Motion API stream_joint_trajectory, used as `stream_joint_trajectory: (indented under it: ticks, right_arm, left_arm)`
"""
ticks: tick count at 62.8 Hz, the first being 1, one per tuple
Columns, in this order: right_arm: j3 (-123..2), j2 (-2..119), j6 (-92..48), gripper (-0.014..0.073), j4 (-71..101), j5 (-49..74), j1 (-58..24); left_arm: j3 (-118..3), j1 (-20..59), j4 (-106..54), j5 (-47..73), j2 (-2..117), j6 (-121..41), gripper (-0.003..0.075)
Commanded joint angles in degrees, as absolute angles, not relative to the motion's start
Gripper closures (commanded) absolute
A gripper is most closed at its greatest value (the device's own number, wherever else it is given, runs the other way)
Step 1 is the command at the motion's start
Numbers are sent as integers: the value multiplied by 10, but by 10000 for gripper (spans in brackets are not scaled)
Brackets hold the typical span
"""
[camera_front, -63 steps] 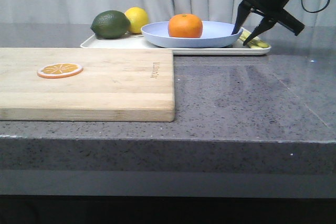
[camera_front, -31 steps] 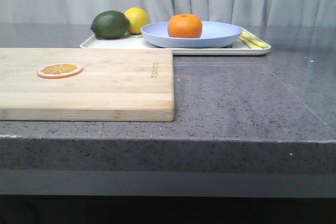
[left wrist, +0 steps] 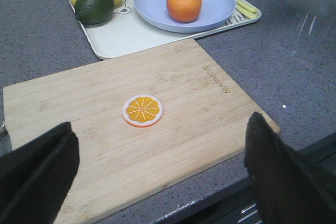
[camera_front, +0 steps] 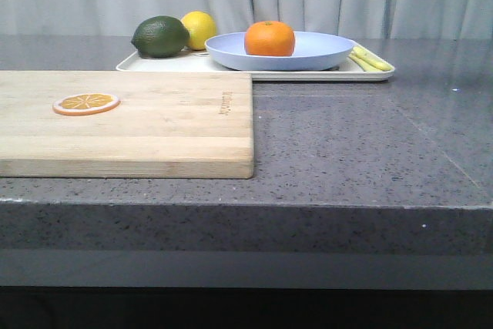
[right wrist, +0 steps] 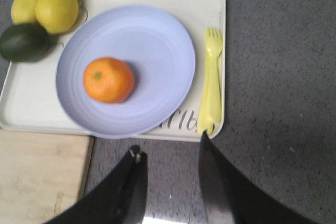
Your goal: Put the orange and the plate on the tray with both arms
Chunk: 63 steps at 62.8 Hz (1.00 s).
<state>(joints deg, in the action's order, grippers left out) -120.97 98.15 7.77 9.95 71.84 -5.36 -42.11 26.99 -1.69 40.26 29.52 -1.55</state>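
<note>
Your orange [right wrist: 108, 80] sits on the plate [right wrist: 152, 51], the plate on the tray [right wrist: 31, 103], at the bench's [camera_front: 347, 144] far side. Your right tool [right wrist: 170, 153] hangs above the tray's near edge, spread and empty, apart from both. Your left tool [left wrist: 157, 166], spread wide and empty, hangs over the cutting board [left wrist: 199, 108] and orange slice [left wrist: 142, 110].

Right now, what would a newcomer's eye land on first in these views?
The bright orange sitting in the pale blue plate, which rests on the white tray at the far side of the counter. Next, the big wooden cutting board nearer the front edge, with a lone orange slice lying on it.
</note>
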Motion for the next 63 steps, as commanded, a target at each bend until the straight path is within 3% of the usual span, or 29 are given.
stream_joint_trajectory:
  ticks: [1,14,34,63]
  right_arm:
    - [-1144,895,39,314,99,656,-65]
    - [-917,724,-31,314,99,530,-68]
    - [-618,482,-95,314,99,453,-68]
    - [-379,234,-95,314,98,429,-68]
  left_arm:
    - [-436,269,-23,362,296,-12,101]
    - [-436,269,-23,362,296,-12,101]
    - [-436,269,-23,362,296,-12,101]
    - [-436,269,-23,362,296,-12,101]
